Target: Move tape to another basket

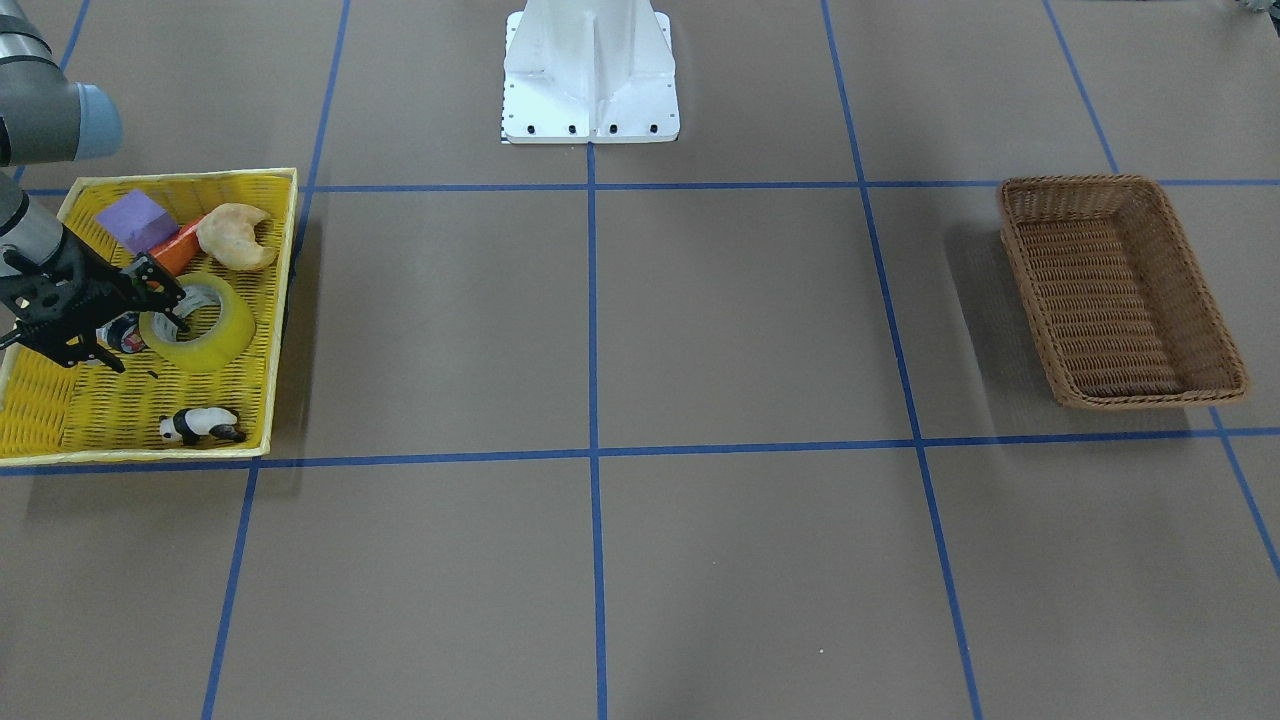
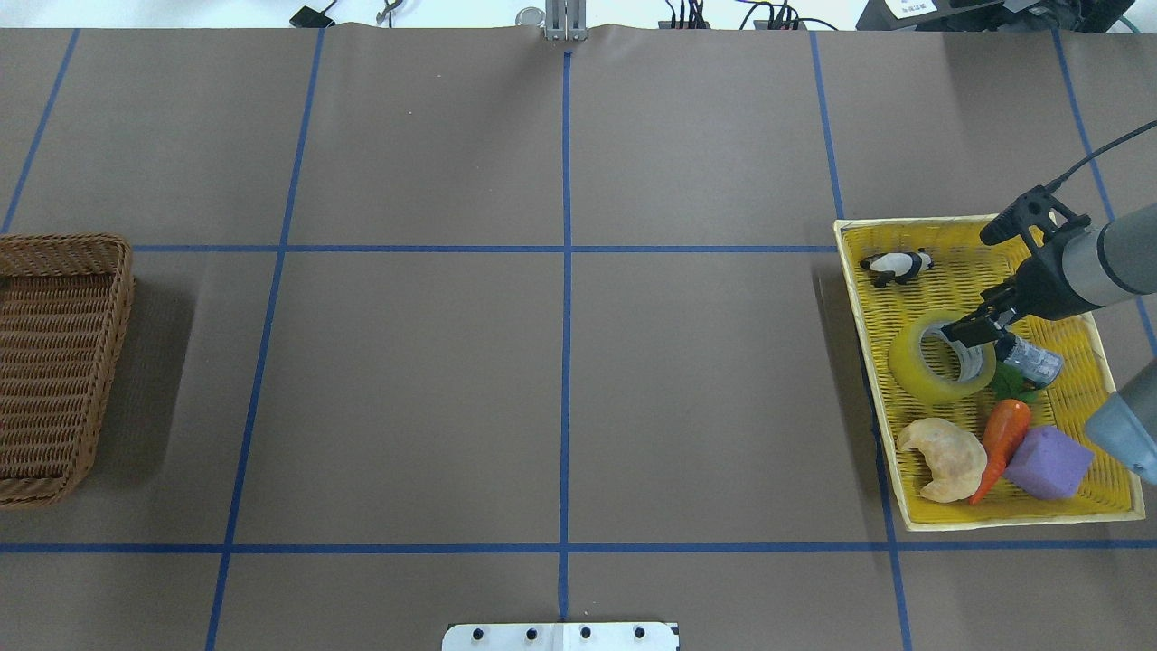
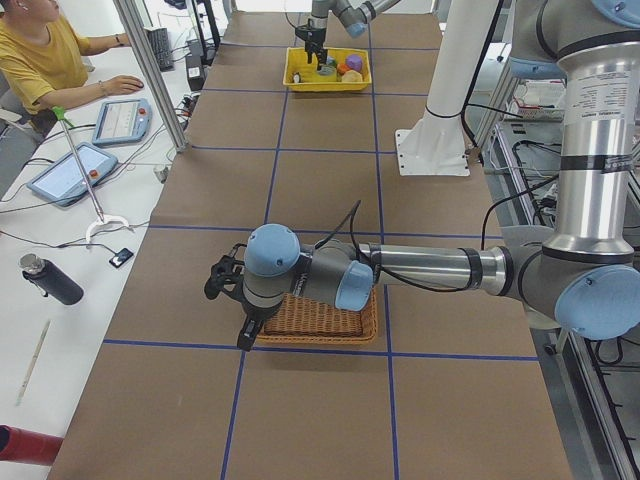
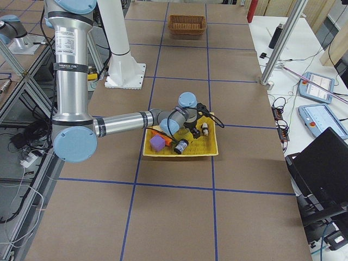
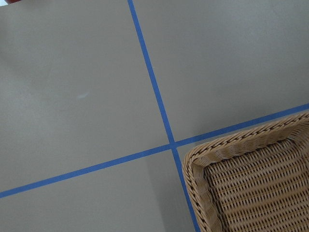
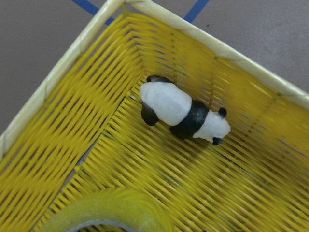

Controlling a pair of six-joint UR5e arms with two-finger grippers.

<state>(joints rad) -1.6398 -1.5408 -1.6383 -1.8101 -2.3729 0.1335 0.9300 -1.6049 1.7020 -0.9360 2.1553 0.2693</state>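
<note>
— Where is the translucent yellow-green roll of packing tape [image 2: 911, 366] lying?
— Flat in the shallow yellow woven tray [image 2: 931, 220], with its hole facing up. The right gripper [image 2: 974, 334] is straddling its wall, jaws spread and not clamping.
— And the left gripper [image 3: 246, 338]?
— It is hovering beside the deep brown wicker basket [image 1: 1115, 290], well apart across the brown table [image 1: 700, 320]; its jaws are wide open. Only the right wrist view is showing the black-and-white toy panda [image 6: 181, 113] close, near the tray's corner.

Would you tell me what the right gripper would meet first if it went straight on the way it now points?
Most likely the tape: the right gripper points down at the roll's wall on the arm's side, inside the yellow tray. Depth is unclear, so it may be touching.
</note>
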